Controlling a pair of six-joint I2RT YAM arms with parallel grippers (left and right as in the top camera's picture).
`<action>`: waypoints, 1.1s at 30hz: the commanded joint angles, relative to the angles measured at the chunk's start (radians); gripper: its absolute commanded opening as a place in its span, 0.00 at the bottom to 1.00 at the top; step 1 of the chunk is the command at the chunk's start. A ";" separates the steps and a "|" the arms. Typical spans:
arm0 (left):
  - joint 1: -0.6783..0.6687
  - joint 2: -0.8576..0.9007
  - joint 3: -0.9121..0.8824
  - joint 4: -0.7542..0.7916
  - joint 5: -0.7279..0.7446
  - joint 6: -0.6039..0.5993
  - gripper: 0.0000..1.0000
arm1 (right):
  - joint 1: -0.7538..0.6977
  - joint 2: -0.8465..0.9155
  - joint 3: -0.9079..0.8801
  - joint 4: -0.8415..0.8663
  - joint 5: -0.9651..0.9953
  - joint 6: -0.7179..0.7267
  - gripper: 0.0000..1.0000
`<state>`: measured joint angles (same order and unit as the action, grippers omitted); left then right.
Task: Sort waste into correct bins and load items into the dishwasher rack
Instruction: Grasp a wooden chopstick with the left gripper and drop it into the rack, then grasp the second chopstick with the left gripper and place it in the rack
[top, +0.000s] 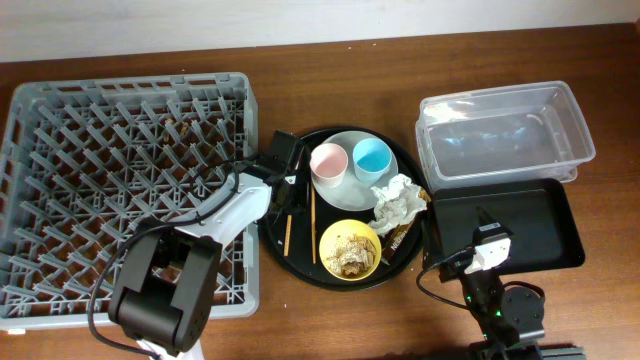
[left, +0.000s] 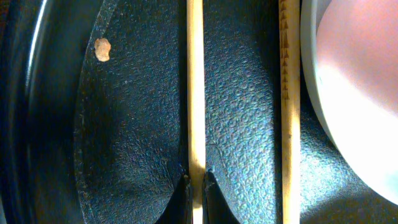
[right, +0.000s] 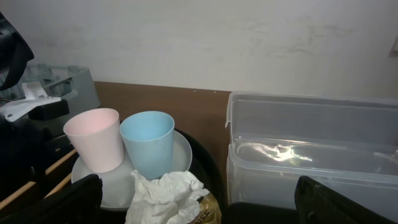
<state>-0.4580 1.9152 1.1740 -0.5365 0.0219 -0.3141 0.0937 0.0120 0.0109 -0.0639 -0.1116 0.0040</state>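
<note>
Currently, left gripper (left: 195, 186): down on the left part of the round black tray (top: 299, 240), fingers drawn almost together, one on each side of a chopstick with no gap showing between finger and wood.
Left chopstick (left: 195, 87): pinched near its middle and lying flat on the tray; its near end points toward the table's near edge.
Right chopstick (left: 289, 112): free, parallel to the first and just beside the plate (top: 352, 148).
Crumb (left: 102, 49): one small tan bit on the tray, left of the held chopstick.
Right gripper (right: 198, 186): fingers spread wide with nothing between them, above the near left corner of the black rectangular tray (top: 545, 215).
Cups: pink cup (top: 328, 162) and blue cup (top: 372, 156) upright on the plate, side by side.
Napkin (top: 398, 198): crumpled at the plate's near right edge, with the brown wrapper (top: 400, 238) just near of it.
Yellow bowl (top: 325, 240): near side of the round tray, with food scraps (top: 348, 254) inside.
Clear tub (top: 430, 105): far right, just beyond the rectangular tray.
Rack (top: 60, 180): left of the round tray, under the left arm.
</note>
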 joint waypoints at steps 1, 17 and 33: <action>-0.004 -0.032 -0.009 -0.009 0.008 -0.007 0.01 | 0.004 -0.006 -0.005 -0.004 -0.009 0.003 0.99; 0.289 -0.359 0.106 -0.339 -0.005 0.200 0.00 | 0.004 -0.006 -0.005 -0.004 -0.009 0.003 0.99; 0.289 -0.254 0.140 -0.321 0.056 0.143 0.40 | 0.004 -0.006 -0.005 -0.004 -0.009 0.003 0.99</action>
<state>-0.1642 1.6943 1.2594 -0.8238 0.0414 -0.1684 0.0937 0.0120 0.0109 -0.0639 -0.1116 0.0032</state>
